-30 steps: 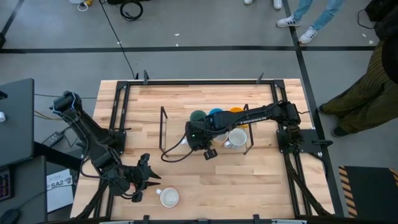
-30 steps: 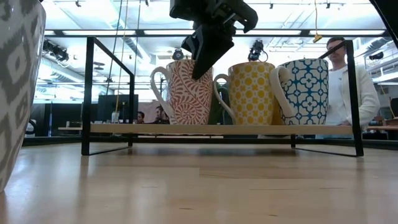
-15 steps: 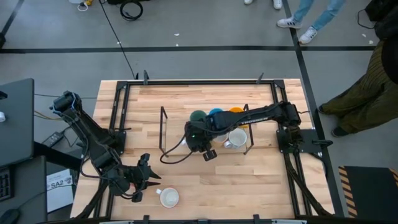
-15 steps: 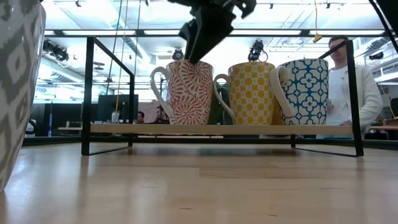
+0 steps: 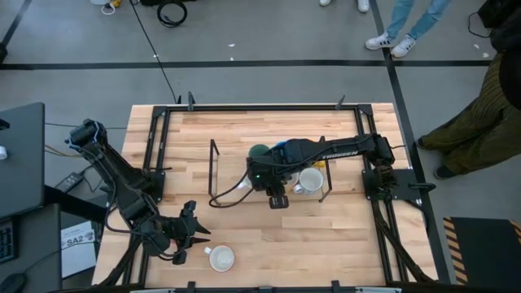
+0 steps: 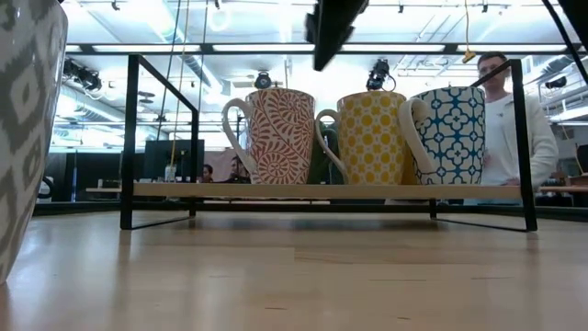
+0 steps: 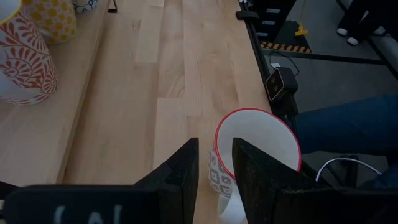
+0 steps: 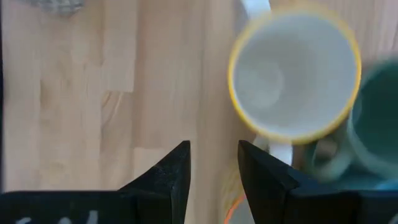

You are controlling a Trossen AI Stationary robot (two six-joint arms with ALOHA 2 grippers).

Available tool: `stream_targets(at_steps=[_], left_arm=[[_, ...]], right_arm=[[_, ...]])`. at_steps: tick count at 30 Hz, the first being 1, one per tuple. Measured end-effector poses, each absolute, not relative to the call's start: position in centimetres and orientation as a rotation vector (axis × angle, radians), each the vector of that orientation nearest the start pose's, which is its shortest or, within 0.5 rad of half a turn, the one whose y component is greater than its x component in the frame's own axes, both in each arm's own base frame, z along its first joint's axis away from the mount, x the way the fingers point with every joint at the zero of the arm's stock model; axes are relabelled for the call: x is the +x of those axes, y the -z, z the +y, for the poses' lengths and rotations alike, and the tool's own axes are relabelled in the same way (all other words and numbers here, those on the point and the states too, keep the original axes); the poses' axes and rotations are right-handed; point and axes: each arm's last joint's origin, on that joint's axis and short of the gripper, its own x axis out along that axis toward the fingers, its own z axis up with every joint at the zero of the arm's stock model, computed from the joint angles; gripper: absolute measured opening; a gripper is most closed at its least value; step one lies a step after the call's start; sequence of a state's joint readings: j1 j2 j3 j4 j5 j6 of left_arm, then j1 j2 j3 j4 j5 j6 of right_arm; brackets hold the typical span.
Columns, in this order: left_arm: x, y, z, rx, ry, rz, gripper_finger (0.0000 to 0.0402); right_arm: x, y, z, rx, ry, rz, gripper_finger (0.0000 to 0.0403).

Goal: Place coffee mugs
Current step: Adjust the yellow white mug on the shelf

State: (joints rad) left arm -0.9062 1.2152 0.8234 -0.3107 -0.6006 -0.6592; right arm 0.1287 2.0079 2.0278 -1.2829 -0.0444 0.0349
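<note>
rack (image 6: 331, 191) sitting mid-table | three mugs (image 6: 367, 138) standing in a row on the rack's shelf, more mugs (image 5: 281, 150) sitting behind them | right gripper (image 5: 277, 199) hanging above the rack's front edge | lone mug (image 5: 221, 258) standing well in front of the rack, left gripper (image 5: 198, 229) hanging above and beside it

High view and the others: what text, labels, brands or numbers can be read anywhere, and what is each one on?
"SA2" - on the white sheet lying off the table's lower left corner, high view.
White lettering along the right arm's forearm - too small to read.
White marks on the left gripper's body, left wrist view - cut off, unreadable.
The mugs on the shelf carry only patterns, no words.
</note>
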Motion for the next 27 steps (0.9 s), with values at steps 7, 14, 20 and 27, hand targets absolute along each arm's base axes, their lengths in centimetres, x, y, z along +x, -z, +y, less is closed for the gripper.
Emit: stream_targets(at_steps=[7, 14, 20, 27], left_arm=[[16.5, -25.4, -18.5, -0.158, 0.110, 0.576, 0.0102], [16.5, -25.4, -18.5, -0.158, 0.112, 0.577, 0.0102], [16.5, -25.3, -18.5, -0.161, 0.126, 0.587, 0.0102], [16.5, -25.3, -18.5, -0.161, 0.126, 0.587, 0.0102]], right_arm=[[39.7, -31.4, 4.8, 0.193, 0.074, 1.326, 0.0138], [39.1, -31.0, 4.4, 0.275, 0.224, 1.380, 0.0138], [39.0, -29.6, 4.3, 0.301, 0.289, 1.411, 0.0138], [38.9, -28.3, 4.3, 0.294, 0.298, 1.445, 0.0138]])
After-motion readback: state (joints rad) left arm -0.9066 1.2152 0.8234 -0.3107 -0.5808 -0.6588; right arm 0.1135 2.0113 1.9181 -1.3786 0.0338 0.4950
